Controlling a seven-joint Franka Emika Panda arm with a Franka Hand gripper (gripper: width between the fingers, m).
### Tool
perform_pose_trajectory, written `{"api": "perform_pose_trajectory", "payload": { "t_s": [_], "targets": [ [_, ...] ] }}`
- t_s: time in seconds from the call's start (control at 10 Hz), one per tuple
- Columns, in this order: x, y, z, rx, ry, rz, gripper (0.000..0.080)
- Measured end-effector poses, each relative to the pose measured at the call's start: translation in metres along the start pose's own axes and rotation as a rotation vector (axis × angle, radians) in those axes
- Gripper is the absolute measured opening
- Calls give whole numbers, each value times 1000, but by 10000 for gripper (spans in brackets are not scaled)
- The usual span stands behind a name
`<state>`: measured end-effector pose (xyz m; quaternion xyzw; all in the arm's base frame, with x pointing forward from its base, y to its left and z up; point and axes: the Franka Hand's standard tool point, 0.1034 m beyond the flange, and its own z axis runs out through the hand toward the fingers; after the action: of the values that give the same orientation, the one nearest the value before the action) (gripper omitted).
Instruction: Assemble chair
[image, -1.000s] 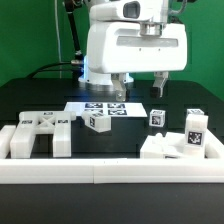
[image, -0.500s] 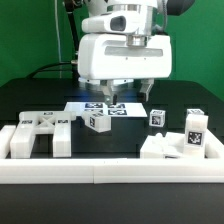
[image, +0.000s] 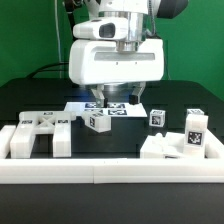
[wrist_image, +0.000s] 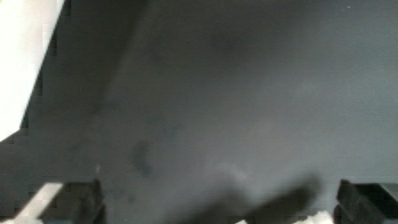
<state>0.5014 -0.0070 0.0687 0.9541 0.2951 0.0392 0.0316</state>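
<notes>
The chair parts are chunky white pieces with black-and-white tags. A large piece with leg blocks (image: 40, 135) lies at the exterior view's left. A small cube (image: 97, 121) sits in the middle. Another small cube (image: 157, 117) and a stacked block group (image: 185, 142) lie at the right. My gripper (image: 118, 99) hangs above the marker board (image: 106, 109), behind the middle cube, touching nothing. Its fingers are apart and empty. The wrist view is blurred: dark table, with one fingertip (wrist_image: 59, 205) and the other (wrist_image: 370, 200) at the picture's edges and my gripper (wrist_image: 214, 205) holding nothing.
A long white border rail (image: 110, 172) runs along the front of the black table, with a side rail at the right (image: 214, 150). A green wall stands behind the arm.
My gripper has moved toward the exterior view's left, from over the right end of the marker board to over its middle. The parts have not moved.
</notes>
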Motion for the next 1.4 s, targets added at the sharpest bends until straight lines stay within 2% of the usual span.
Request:
{"api": "perform_pose_trajectory", "payload": {
  "t_s": [0.1, 0.2, 0.3, 0.5, 0.6, 0.9, 1.0, 1.2, 1.3, 1.4],
  "targets": [
    [-2, -1, 1, 7, -13, 6, 649],
    [-11, -2, 4, 26, -88, 8, 649],
    [-17, 6, 4, 22, -123, 2, 649],
    [-33, 7, 7, 55, -248, 10, 649],
    [-31, 8, 5, 75, -286, 7, 649],
    [-31, -3, 8, 119, -505, 16, 649],
    [-33, -4, 9, 115, -558, 21, 649],
    [-55, 2, 11, 46, -724, 30, 649],
    [-57, 2, 14, 48, -757, 33, 649],
    [-60, -2, 13, 63, -828, 31, 649]
  ]
}}
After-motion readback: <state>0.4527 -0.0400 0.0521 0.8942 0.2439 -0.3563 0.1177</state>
